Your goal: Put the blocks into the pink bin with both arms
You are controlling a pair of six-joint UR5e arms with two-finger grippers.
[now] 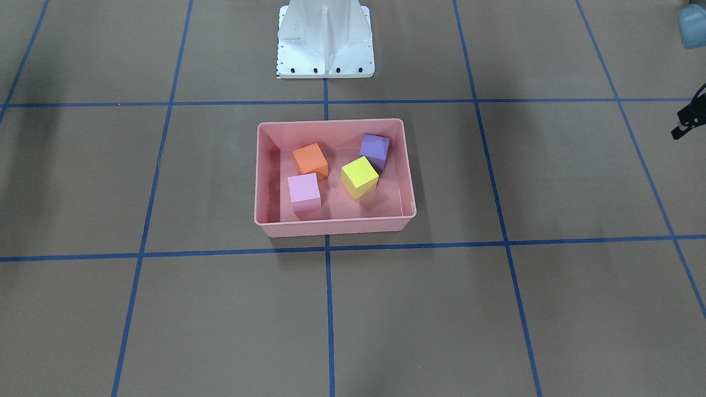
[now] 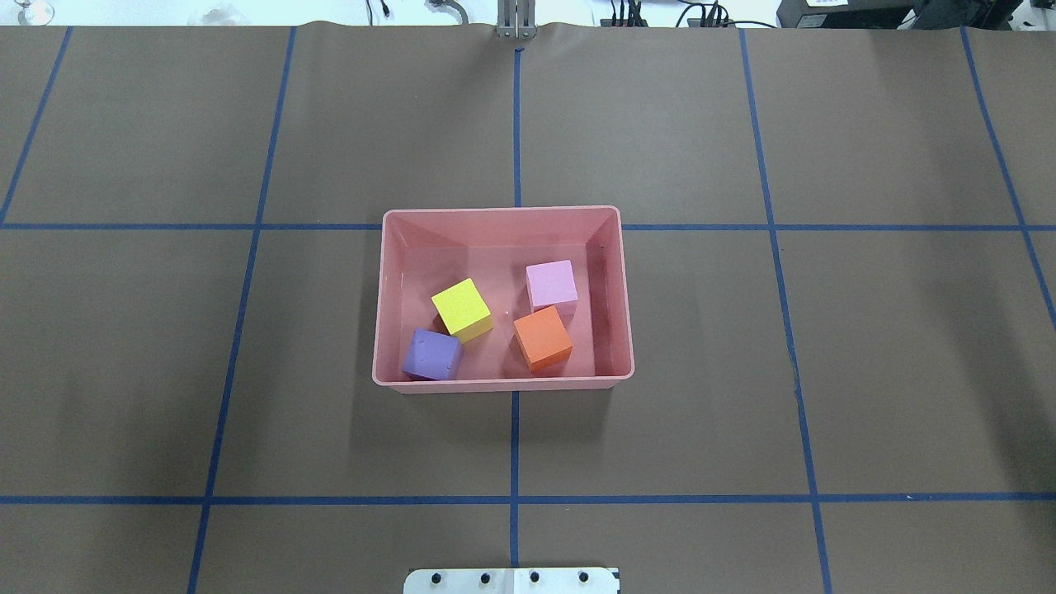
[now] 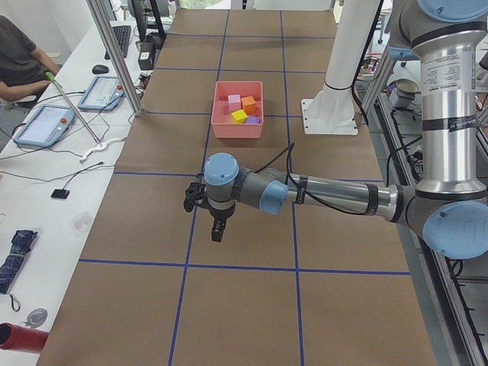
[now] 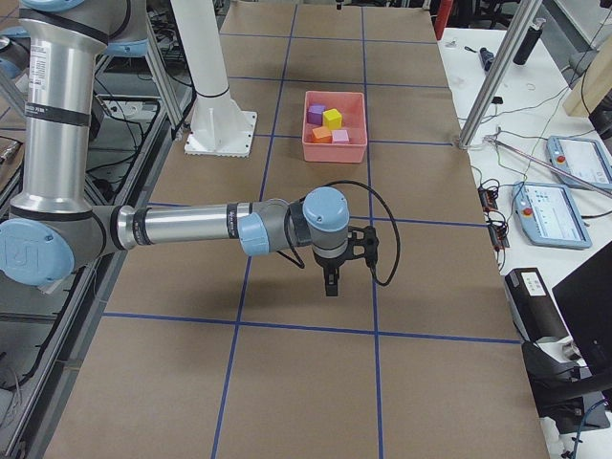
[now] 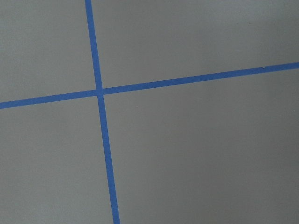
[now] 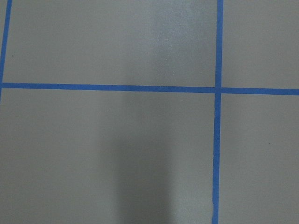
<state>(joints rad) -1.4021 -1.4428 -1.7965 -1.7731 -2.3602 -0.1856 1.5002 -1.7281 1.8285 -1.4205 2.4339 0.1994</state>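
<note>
Salmon-pink, the bin (image 2: 503,213) sits in the middle of the table (image 2: 742,371), just ahead of the white base (image 1: 325,44), over a blue tape line (image 2: 516,445). All 4 blocks lie inside it.

From overhead, the purple block (image 2: 432,355) is in the bin's near left corner. The yellow block (image 2: 462,307) is just beside it, turned at an angle. The pink block (image 2: 551,285) lies toward the right wall, and the orange block (image 2: 542,338) is just beside it on the robot's side. Whether these neighbours touch cannot be told.

The left fingers (image 3: 218,231) point down above bare table toward the robot's left end, well apart from the bin, on the left arm (image 3: 335,194), which is stretched out low. The right fingers (image 4: 331,284) point down the same way toward the right end, on the right arm (image 4: 182,228), also well apart from the bin. No block is in either pair. How far either pair is open cannot be told from the side views. Both wrist views show only table and tape lines.
</note>
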